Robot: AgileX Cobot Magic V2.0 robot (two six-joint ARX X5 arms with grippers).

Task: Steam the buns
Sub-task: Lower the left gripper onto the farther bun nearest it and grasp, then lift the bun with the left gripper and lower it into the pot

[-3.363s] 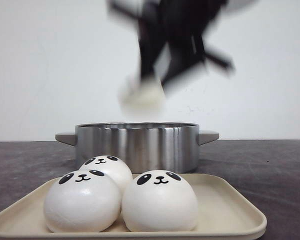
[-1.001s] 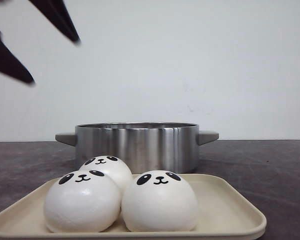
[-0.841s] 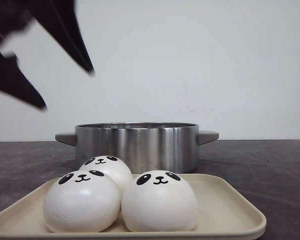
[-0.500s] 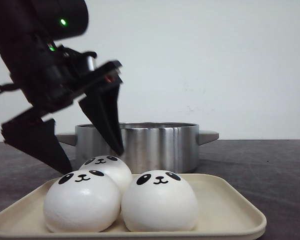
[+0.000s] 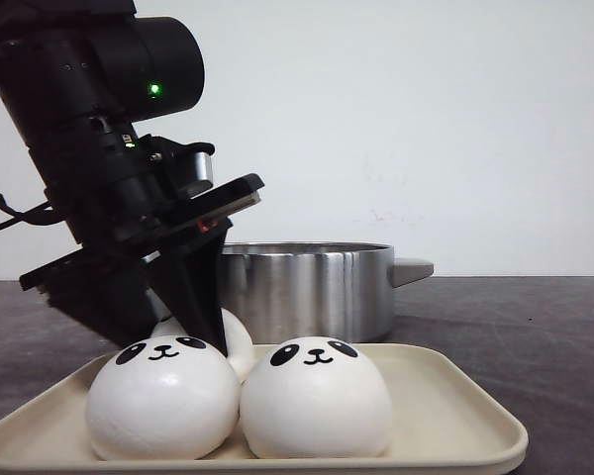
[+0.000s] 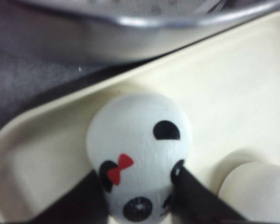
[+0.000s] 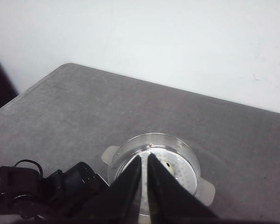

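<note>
Left pincer [image 6: 140, 198], open, straddles the back bun [image 6: 139, 151]; pot [image 5: 307, 287] lies at twelve o'clock beyond. Right pincer [image 7: 144, 161], nearly closed and empty, hangs high over it.

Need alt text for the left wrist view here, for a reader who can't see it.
The left gripper has its two dark fingers on either side of a white panda-faced bun with a red bow, on a cream tray. Another bun sits beside it, and the rim of a steel pot lies beyond the tray.
</note>
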